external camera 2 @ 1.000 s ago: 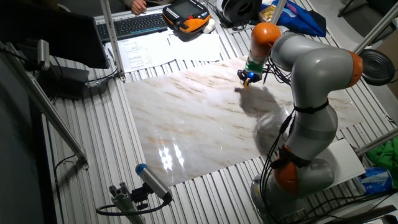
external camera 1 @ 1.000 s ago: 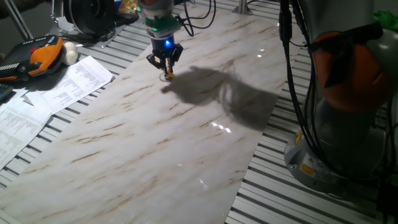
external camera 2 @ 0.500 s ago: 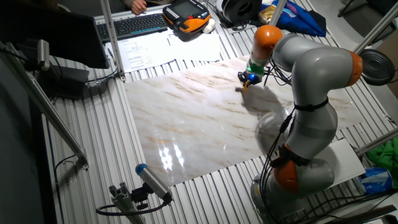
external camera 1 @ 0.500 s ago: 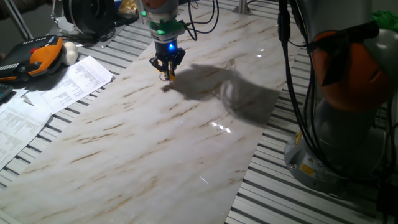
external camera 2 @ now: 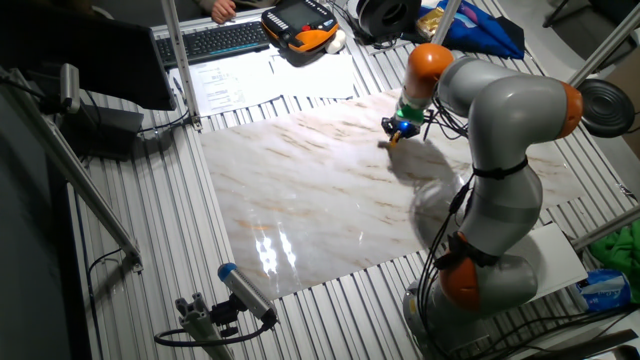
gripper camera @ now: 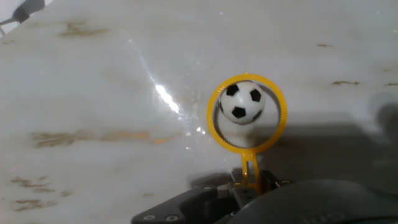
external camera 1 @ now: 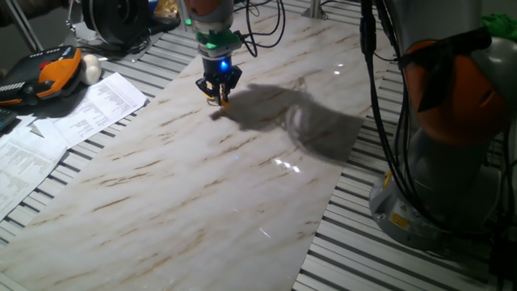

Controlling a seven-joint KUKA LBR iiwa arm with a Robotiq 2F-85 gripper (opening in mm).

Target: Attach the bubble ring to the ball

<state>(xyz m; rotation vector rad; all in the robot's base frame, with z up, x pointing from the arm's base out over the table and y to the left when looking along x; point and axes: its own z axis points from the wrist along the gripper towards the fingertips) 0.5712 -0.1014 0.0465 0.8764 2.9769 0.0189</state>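
Note:
In the hand view the yellow bubble ring [gripper camera: 214, 127] is held by its short handle in my gripper [gripper camera: 249, 183], which is shut on it. The tiny black-and-white ball [gripper camera: 242, 102] shows inside the ring's loop, on the marble tabletop. In one fixed view my gripper [external camera 1: 219, 95] hangs just above the table's far part, with a bit of orange at its tip. In the other fixed view the gripper [external camera 2: 396, 131] is at the same spot; the ball is too small to see there.
A marble-patterned board [external camera 1: 202, 186] covers the table. Papers [external camera 1: 89, 105], an orange-and-black pendant [external camera 1: 48, 73] and an off-white ball [external camera 1: 90, 69] lie at the left. The robot base [external camera 1: 452, 137] stands at the right. A keyboard [external camera 2: 215, 40] lies at the back.
My gripper has moved down a little, still holding the ring low over the table.

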